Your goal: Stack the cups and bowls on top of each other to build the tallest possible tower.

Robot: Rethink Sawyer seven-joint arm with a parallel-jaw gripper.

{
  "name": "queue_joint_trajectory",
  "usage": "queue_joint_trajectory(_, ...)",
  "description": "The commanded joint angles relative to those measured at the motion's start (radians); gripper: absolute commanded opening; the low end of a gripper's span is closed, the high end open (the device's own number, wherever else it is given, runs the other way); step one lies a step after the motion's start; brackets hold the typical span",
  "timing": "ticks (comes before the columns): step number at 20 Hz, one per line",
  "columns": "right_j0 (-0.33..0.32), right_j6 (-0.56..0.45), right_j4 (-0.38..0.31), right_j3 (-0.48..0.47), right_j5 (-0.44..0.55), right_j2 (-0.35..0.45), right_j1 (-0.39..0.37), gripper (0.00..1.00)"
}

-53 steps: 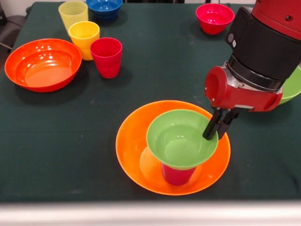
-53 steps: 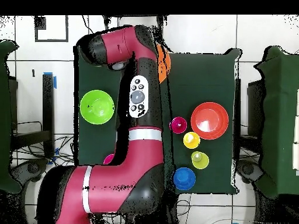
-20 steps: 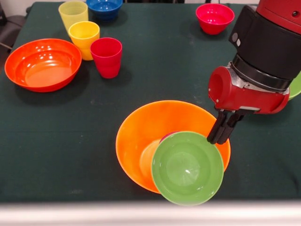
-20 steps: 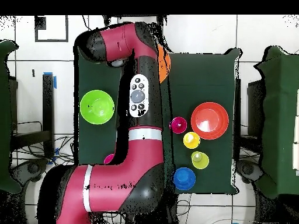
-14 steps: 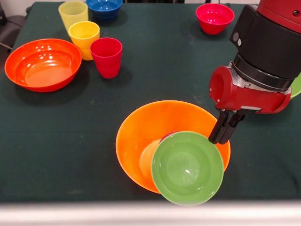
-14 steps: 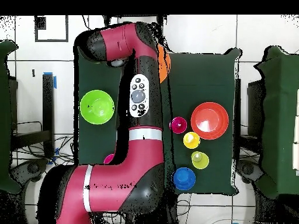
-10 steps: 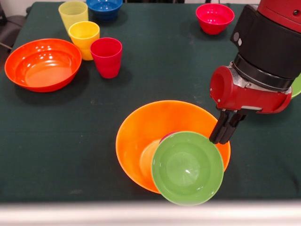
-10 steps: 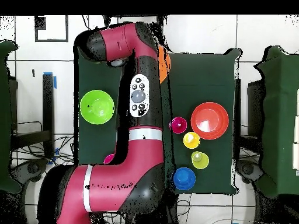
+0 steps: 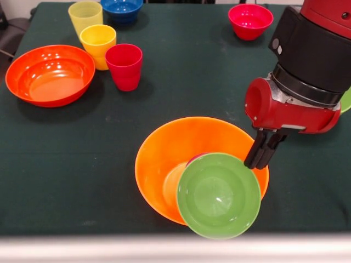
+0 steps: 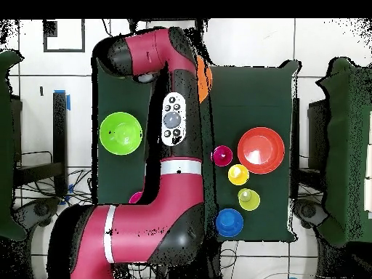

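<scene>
Where big orange bowl (image 9: 164,159) sat near table's front edge, small green bowl (image 9: 218,195) lay tipped on side, leaning in it, opening facing camera. Sliver of pink cup (image 9: 195,158) showed behind green rim. Gripper (image 9: 261,155) hung just above green bowl's upper right rim, fingers together, holding nothing. Red cup (image 9: 125,66), orange-yellow cup (image 9: 98,45), pale yellow cup (image 9: 85,15) clustered beside wide red-orange bowl (image 9: 49,75). Blue bowl (image 9: 122,9), pink bowl (image 9: 250,21) at far side. Large green bowl (image 10: 120,134) stood apart.
</scene>
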Motion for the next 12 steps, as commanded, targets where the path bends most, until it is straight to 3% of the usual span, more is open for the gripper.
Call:
queue_joint_trajectory(1,-0.030,-0.240,-0.005,-0.033,0.105,0.086,0.019,0.00)
queue_joint_trajectory(3,-0.030,-0.233,0.001,-0.023,0.106,0.081,0.016,0.00)
queue_joint_trajectory(4,-0.030,-0.229,0.004,-0.018,0.106,0.079,0.014,1.00)
queue_joint_trajectory(12,-0.028,-0.240,0.004,-0.058,0.130,0.077,0.033,1.00)
